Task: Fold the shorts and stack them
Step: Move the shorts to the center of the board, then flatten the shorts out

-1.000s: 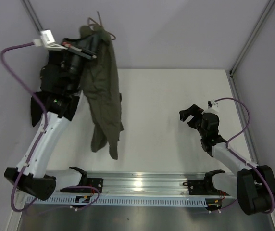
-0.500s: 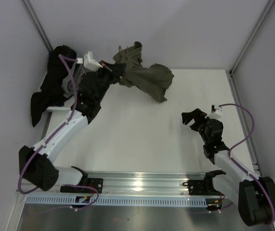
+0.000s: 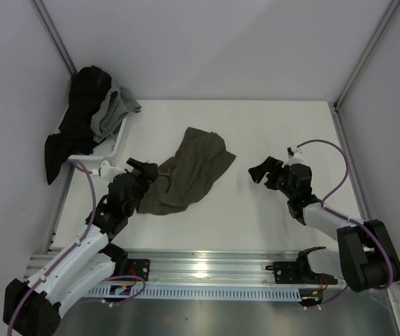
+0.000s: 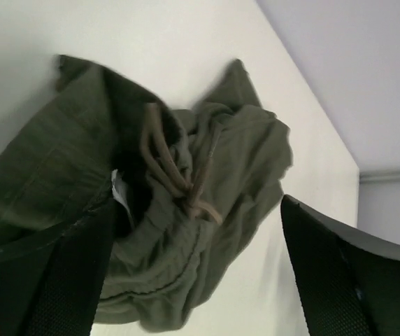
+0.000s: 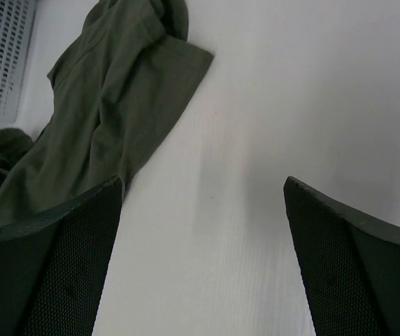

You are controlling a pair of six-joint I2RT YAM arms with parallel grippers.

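Apparently a robotics lab cell. Grey panel walls point(image 3: 221, 49) enclose a white table point(image 3: 277, 133); aluminium rail point(image 3: 207, 267) at 6 o'clock.

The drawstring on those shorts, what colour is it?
Dull tan-brown, the drawstring shows best in the left wrist view.

White table point(image 3: 270, 133): shorts point(image 3: 186, 171) crumpled left of centre (drawstring showing); basket point(image 3: 118, 136) far-left corner.

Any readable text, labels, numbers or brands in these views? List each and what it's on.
No text can be read in any view.
White tag inside the waistband of the shorts: too blurred to tell whether anything is printed on it.
Yellow-black sticker on the rail: too small to read.
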